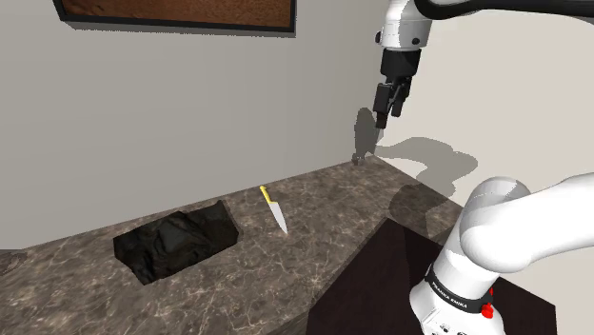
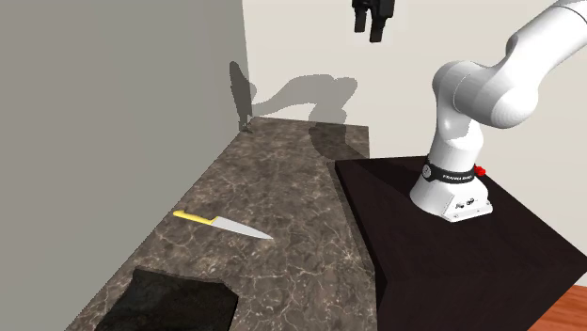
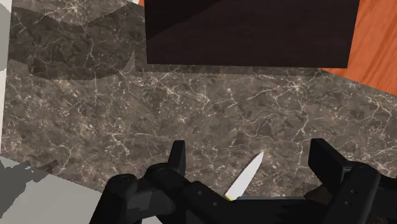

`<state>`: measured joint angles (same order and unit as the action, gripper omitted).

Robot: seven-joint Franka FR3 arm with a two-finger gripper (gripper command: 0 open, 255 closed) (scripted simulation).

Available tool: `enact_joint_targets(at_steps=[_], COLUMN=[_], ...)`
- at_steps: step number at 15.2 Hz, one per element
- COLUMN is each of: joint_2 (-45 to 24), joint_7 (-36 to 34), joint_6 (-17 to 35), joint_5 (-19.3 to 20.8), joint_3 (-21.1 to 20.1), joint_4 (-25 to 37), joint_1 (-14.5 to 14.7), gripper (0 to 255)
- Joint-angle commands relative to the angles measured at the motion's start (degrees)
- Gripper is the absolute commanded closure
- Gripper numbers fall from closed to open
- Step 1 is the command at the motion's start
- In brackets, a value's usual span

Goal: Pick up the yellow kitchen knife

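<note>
1. Gripper [image 1: 386, 114] high over the countertop's [image 1: 324, 228] far corner by the wall, fingers spread wide, clasping nothing.
2. Yellow-handled knife [image 1: 274, 209] flat on the countertop, handle toward the wall-side edge, blade tip toward the stand-side edge.
3. Near a black crumpled shape [image 1: 176, 243], not touching.

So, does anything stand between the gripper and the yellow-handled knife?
Nothing visible does. The open gripper hangs high above the counter, and the knife lies flat there with bare surface around it; the black crumpled thing lies apart from it.
</note>
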<state>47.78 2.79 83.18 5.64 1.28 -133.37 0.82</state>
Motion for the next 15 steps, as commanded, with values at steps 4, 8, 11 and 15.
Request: enact_joint_targets(at_steps=[4,8,11,15], joint_2=[-2.94,-8.03,-12.68,-19.85], joint_7=[-0.31,-0.62,-0.77,-0.82], joint_6=[6.3,14.76,21.07,29.25], joint_5=[-0.16,-0.38,-0.59,-0.99], joint_3=[0.46,1.06,1.49,2.01], joint_4=[-2.96,-5.8,-7.05,-7.51], joint_1=[0.14,0.35,0.54,0.82], gripper=[0,0,0,0])
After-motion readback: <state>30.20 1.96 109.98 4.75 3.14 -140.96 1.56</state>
